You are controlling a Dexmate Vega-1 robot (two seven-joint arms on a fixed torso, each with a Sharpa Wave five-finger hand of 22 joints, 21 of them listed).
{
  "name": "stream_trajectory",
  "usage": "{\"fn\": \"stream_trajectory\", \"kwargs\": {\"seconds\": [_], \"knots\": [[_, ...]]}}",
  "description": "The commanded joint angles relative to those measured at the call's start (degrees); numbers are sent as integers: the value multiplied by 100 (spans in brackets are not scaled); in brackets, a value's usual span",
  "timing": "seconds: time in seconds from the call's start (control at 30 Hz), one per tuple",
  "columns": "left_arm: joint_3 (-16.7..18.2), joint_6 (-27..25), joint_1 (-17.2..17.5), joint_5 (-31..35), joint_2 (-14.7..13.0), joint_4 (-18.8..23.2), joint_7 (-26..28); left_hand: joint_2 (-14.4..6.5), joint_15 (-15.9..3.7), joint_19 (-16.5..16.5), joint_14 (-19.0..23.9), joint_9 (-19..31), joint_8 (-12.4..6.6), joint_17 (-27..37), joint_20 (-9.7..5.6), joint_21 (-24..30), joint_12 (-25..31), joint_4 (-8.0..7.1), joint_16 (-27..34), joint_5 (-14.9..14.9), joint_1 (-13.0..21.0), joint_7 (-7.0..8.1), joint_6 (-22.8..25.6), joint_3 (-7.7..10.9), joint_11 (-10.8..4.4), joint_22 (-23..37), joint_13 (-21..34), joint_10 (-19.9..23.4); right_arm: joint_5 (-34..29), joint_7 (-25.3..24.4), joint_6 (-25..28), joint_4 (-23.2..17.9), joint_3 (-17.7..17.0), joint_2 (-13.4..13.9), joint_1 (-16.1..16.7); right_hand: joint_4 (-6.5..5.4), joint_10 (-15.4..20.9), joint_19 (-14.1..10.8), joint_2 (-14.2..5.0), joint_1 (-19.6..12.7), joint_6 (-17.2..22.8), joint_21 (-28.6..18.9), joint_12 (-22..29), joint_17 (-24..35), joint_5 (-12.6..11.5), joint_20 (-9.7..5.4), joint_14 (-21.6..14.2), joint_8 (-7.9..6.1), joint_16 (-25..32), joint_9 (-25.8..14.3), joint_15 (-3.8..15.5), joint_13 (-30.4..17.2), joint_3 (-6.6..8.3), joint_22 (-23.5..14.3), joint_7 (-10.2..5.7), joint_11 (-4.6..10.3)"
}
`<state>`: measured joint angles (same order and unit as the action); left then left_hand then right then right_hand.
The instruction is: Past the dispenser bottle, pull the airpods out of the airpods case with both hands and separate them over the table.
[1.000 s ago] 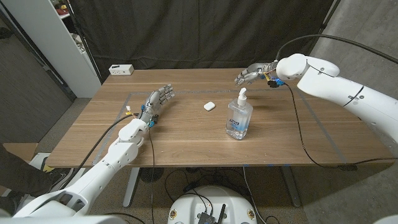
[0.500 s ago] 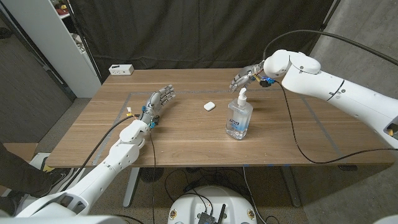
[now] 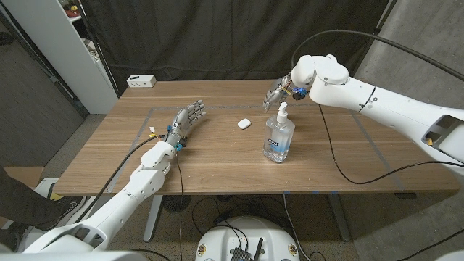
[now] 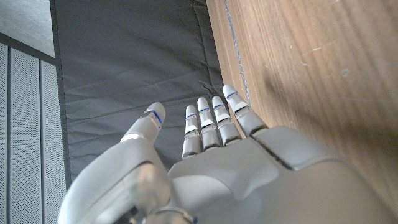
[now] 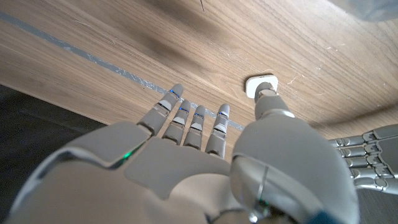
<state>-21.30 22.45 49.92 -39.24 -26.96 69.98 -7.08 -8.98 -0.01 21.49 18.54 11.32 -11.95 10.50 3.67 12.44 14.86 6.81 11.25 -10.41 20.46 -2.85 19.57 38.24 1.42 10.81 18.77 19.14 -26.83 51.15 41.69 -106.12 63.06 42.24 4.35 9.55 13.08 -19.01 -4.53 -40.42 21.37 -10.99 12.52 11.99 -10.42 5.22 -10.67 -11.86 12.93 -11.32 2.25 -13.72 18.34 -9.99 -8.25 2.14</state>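
Nearest the robot, toward the right of the wooden table point(image 3: 217, 163): clear dispenser bottle point(image 3: 278, 138) with a white pump and a blue label, standing upright. Just beyond it and a little to its left: small white airpods case point(image 3: 244, 124), lying closed on the bare wood, touched by neither hand. Seen also in the right wrist view, airpods case point(image 5: 261, 84) just past the thumb tip, apart from it. On the left side, level with the case but well apart from it: left hand point(image 3: 185, 119), fingers extended and slightly spread, grasping nothing, low over the table. In the left wrist view, left hand point(image 4: 211, 155) with fingers straight, table edge beside it. Farther back, above and behind the bottle's pump: right hand point(image 3: 279, 88), raised off the table, fingers loosely apart, nothing in it; in the right wrist view, right hand point(image 5: 186, 162) with fingers stretched out over the wood. At the far left edge: white power strip point(image 3: 141, 81). Behind all, a dark curtain point(image 3: 239, 36).
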Motion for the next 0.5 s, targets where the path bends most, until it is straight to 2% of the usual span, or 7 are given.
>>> {"fn": "stream_trajectory", "kwargs": {"seconds": [0.03,0.3,0.5], "knots": [[10,12,42,-79,62,-64,-23,19,16,-14,66,34,-13,8,19,7,41,-5,21,-46,50,10,49,2,-1,12,27,51,-519,671,-396,838,527,-692,-525,10,-17,35,-11,-77,-17,-2,-2,12,-8,-15,-5,1,14,-23,160,-34,27,-19,43,6],[6,-4,39,-102,75,-87,-52,17,15,-17,69,36,-8,5,25,8,42,-12,12,-51,50,5,48,-2,9,12,40,50,-669,933,-624,1279,691,-1095,-689,22,-37,55,-15,-146,-63,-1,-8,10,-13,-13,1,21,11,-23,143,-39,44,-19,42,16],[-7,57,-12,-107,126,-187,-125,17,19,-20,79,36,-5,1,23,9,49,-11,9,-55,54,10,46,-2,3,12,49,64,-697,1111,-650,1328,751,-1277,-733,22,-65,51,-12,-182,-115,-8,-17,10,-15,-6,0,41,13,-23,121,-42,49,-19,64,-3]]}}
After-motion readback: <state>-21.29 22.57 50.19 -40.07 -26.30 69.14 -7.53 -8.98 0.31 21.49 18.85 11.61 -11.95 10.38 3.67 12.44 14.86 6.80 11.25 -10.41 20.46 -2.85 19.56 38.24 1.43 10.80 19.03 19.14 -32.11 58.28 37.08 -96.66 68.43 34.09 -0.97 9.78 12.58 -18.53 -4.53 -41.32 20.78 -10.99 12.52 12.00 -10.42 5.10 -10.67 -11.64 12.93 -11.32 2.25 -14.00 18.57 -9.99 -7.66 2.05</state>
